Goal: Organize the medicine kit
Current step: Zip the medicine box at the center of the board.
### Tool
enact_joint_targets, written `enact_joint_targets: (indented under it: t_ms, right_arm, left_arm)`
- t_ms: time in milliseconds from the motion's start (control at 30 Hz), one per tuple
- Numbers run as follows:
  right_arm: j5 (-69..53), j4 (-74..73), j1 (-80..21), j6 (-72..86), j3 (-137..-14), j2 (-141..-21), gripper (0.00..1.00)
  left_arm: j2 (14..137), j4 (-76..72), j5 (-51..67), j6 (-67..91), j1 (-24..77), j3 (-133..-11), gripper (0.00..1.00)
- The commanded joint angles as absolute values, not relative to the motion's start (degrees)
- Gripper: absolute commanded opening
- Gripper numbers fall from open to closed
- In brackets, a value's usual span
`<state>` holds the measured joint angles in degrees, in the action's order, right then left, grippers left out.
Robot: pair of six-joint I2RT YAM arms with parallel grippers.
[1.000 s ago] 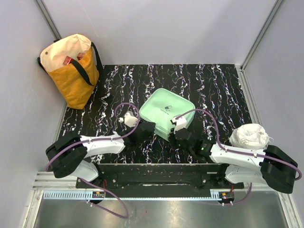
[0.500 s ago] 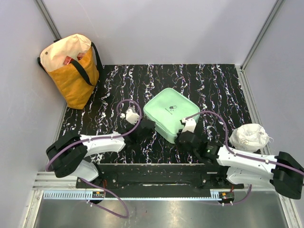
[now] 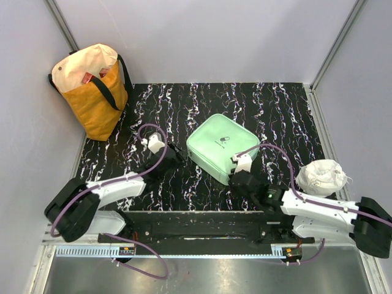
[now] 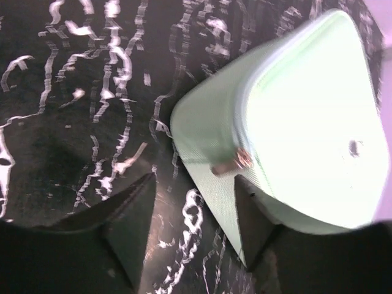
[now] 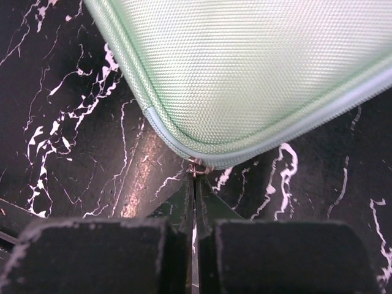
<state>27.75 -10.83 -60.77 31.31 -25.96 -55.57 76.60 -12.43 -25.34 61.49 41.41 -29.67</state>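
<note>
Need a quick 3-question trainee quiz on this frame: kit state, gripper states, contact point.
1. True or false: the medicine kit is unzipped and lying open.
2. Of the left gripper and the right gripper, which is open? A) left B) right C) both
3. Fill in: the right gripper is shut on the kit's ____ at its near corner.

Key: 1 false, the kit is closed. 2 A. 3 zipper pull.

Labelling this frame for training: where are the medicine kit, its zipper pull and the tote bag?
medicine kit (image 3: 220,148), top external view, middle of lid.
zipper pull (image 5: 196,166), right wrist view, metal ring at the kit's corner.
tote bag (image 3: 95,104), top external view, yellow side.
</note>
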Motion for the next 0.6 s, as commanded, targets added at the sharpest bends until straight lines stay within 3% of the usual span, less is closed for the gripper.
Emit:
enact_joint_targets:
  t_ms: [0, 33, 100, 567]
  right_arm:
    - [24.0, -1.9, -61.1, 25.9, -29.5, -61.9, 0.0]
    - [23.0, -1.2, -61.2, 25.2, -30.5, -63.4, 0.0]
    - [22.2, -0.6, -61.2, 24.3, -32.1, -66.3, 0.0]
    - [16.3, 13.3, -64.3, 21.5, -41.7, -81.5, 0.0]
  left_arm:
    - [70.0, -17.3, -17.2, 56.4, 41.9, -29.1, 0.65]
    - [69.4, -17.1, -16.0, 56.9, 42.0, -28.7, 0.74]
    - [68.7, -19.0, -13.5, 58.2, 42.1, -27.8, 0.8]
    - [77.0, -22.1, -7.3, 60.3, 42.4, -32.8, 0.84]
